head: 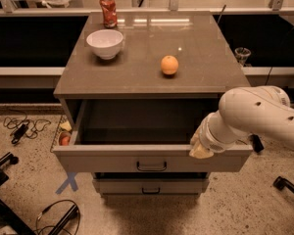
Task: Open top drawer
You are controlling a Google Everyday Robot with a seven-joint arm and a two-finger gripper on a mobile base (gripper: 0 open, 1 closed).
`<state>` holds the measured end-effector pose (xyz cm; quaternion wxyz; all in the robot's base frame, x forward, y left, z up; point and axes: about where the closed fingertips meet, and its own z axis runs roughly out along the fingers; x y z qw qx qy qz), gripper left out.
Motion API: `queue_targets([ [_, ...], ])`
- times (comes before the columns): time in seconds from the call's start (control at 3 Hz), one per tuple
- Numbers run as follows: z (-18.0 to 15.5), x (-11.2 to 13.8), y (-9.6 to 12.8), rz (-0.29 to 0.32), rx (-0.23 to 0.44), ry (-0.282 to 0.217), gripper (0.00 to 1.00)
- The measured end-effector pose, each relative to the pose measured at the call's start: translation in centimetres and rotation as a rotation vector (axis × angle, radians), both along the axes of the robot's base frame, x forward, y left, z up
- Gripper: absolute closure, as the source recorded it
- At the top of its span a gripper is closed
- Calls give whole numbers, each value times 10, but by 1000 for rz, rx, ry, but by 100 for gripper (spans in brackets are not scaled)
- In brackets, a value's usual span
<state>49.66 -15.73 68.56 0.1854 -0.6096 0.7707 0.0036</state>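
Note:
The top drawer [108, 159] of the grey-beige cabinet stands pulled far out, its deep plain box showing nothing inside. Its small dark bar handle [151, 167] sits at the centre of the wide front. My gripper [200, 148] is at the drawer's right end, at the top edge of the front panel. The white arm [255, 116] comes in from the right and hides most of the gripper. A narrower lower drawer front [151, 185] with a like handle shows below, shut.
On the cabinet top [206, 67] stand a white bowl [105, 43], a red can [108, 11] and an orange [169, 65]. Cables [22, 128] and a blue tape cross [68, 182] lie on the floor at left. Dark shelving runs behind.

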Motion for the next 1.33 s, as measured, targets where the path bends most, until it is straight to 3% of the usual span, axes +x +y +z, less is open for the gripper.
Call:
queue_targets([
  [0.67, 21, -63, -1, 59, -40, 44, 100],
  [1.0, 42, -82, -2, 107, -63, 21, 100],
  [1.33, 36, -73, -5, 95, -67, 22, 100],
])
